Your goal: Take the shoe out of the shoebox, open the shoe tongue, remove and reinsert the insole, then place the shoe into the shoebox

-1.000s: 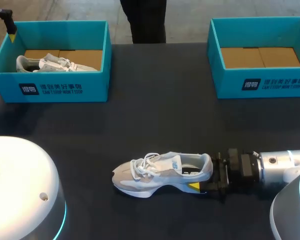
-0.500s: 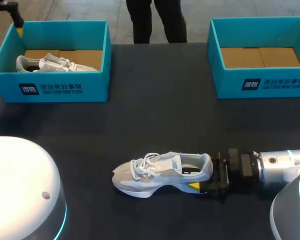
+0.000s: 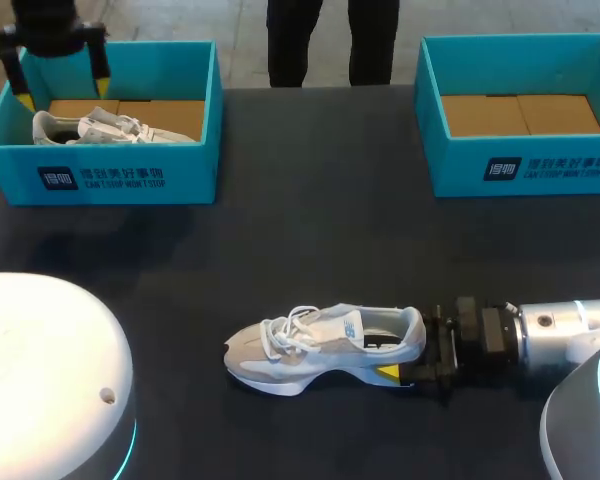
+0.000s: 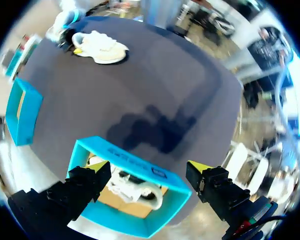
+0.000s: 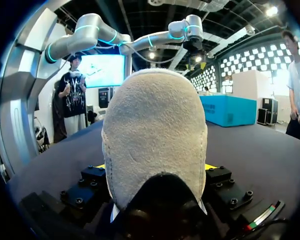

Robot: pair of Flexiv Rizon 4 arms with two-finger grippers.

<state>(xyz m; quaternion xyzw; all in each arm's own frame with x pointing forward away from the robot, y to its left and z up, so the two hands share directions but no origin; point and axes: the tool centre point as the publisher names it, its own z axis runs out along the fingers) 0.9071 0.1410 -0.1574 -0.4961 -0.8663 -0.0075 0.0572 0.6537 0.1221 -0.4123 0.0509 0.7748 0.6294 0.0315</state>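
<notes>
The shoe [image 3: 325, 347] lies crosswise, toe left, heel pinched by right gripper [image 3: 412, 348]; left gripper [image 3: 62, 88] spread.

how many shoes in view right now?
2. One shoe lies on the table out front, heel gripped by the right pincer. The second shoe sits in the left shoebox, below the open left pincer. The right shoebox shows only bare cardboard.
</notes>
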